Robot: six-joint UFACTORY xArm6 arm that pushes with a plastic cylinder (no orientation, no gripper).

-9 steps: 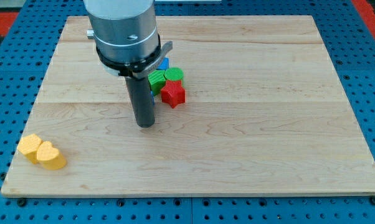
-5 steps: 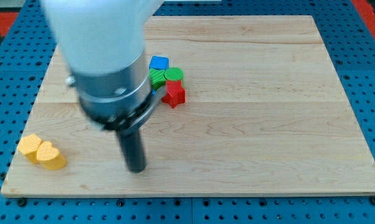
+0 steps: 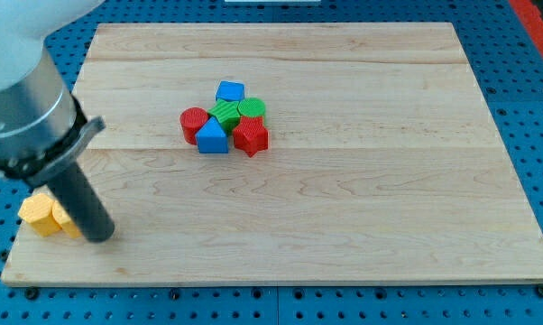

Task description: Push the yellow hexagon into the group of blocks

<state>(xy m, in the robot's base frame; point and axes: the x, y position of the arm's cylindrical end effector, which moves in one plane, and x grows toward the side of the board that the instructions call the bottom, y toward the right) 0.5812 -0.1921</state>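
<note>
The yellow hexagon (image 3: 37, 215) lies near the board's bottom-left corner, not hidden by my rod. A second yellow block beside it is mostly hidden behind the rod. My tip (image 3: 100, 236) rests on the board just right of the yellow blocks, touching or nearly touching them. The group sits at the upper middle: a red cylinder (image 3: 194, 124), a blue triangle (image 3: 212, 137), a green block (image 3: 225, 114), a green cylinder (image 3: 252, 109), a red star-like block (image 3: 251, 135) and a blue block (image 3: 230, 91).
The wooden board (image 3: 344, 199) lies on a blue pegboard (image 3: 533, 108). The arm's grey body (image 3: 23, 99) fills the view's upper left and hides that part of the board.
The arm has swept from the group down and left across the board. My tip now stands by the yellow blocks. The red cylinder and blue triangle are uncovered. The yellow hexagon shifted slightly left.
</note>
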